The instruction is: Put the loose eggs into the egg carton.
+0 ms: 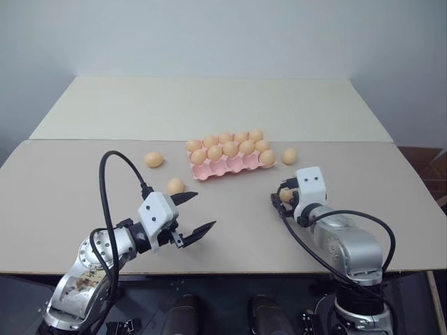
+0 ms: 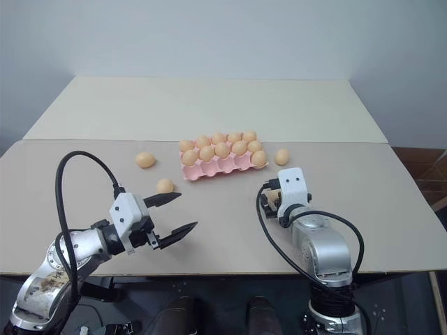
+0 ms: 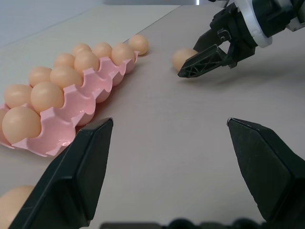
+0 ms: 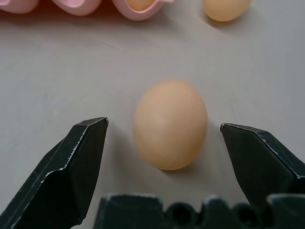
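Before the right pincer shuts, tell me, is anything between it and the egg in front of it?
Nothing visible. The right pincer is open with the egg lying on bare table between its fingers, a gap on each side. The carton and another egg sit beyond it.

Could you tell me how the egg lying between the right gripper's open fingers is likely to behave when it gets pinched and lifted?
The egg is smooth and rounded, so it may slip or squirt out from between the right gripper and its hard fingers. Lying loose on the flat table, it would probably roll if nudged. Its shell is likely fragile.
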`<move>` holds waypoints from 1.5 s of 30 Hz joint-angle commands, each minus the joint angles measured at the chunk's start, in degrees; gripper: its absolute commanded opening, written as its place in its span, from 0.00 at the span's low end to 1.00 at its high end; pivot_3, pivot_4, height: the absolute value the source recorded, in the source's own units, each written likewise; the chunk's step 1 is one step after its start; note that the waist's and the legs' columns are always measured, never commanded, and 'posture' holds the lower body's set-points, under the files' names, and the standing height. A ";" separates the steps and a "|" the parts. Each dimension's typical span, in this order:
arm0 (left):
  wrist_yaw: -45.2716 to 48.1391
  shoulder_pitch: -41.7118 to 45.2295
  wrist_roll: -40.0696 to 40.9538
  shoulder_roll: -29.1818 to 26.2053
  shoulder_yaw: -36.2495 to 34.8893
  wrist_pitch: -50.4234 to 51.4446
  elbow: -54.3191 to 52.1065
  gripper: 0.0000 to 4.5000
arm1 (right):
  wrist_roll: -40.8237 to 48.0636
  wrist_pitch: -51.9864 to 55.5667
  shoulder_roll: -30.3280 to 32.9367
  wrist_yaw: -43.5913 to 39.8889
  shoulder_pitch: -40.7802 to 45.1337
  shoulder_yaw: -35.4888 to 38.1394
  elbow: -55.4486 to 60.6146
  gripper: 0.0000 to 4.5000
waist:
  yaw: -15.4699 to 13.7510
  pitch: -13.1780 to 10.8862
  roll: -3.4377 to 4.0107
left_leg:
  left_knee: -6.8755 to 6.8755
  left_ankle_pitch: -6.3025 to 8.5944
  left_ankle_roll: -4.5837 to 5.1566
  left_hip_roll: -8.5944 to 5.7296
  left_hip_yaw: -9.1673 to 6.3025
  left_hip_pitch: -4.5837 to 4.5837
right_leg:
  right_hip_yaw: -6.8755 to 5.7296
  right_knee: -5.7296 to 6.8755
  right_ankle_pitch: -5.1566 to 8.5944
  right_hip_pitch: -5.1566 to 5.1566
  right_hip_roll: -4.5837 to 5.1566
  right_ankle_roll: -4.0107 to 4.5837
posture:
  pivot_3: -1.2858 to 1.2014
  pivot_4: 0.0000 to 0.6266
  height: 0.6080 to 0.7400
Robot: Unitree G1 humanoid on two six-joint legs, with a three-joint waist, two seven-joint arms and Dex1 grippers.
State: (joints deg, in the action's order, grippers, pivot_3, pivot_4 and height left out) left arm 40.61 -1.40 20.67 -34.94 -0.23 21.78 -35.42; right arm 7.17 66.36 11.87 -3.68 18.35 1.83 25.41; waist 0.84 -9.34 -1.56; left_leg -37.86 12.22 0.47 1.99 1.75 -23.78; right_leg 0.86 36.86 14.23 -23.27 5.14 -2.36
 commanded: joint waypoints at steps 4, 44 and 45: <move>-0.93 -0.18 0.42 0.53 -0.87 -0.29 -0.84 0.93 | -0.08 -3.15 0.32 -0.57 1.91 0.89 -0.15 0.66 | 0.00 0.00 0.00 | 0.00 0.00 0.00 0.00 0.00 -0.01 | 0.00 -0.01 0.00 0.00 0.00 0.00 | 0.52 0.24 1.00; -6.51 0.67 4.11 -0.72 -3.42 10.55 -4.43 0.93 | -7.65 -33.00 -3.23 -5.09 22.41 -10.00 -32.37 0.30 | 0.30 -0.03 0.03 | 0.01 0.00 0.00 0.00 0.00 -0.03 | 0.01 0.06 -0.02 -0.08 -0.01 0.00 | 0.52 0.24 1.00; -6.54 0.73 4.14 -0.69 -3.40 10.54 -4.43 0.93 | -8.01 -33.40 -3.28 -4.68 22.43 -9.85 -32.82 0.30 | 0.30 -0.03 0.03 | 0.01 0.00 0.00 0.01 -0.01 -0.03 | 0.01 0.06 -0.02 -0.08 -0.02 0.00 | 0.52 0.24 1.00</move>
State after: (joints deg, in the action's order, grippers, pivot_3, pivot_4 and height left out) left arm 34.36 -1.30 24.80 -35.65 -3.52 32.90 -38.19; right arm 0.09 35.28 8.60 -8.82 39.51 -8.40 -7.79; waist 1.14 -9.37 -1.54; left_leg -37.85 12.22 0.47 2.00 1.74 -23.81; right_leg 0.87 36.92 14.21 -23.36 5.13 -2.36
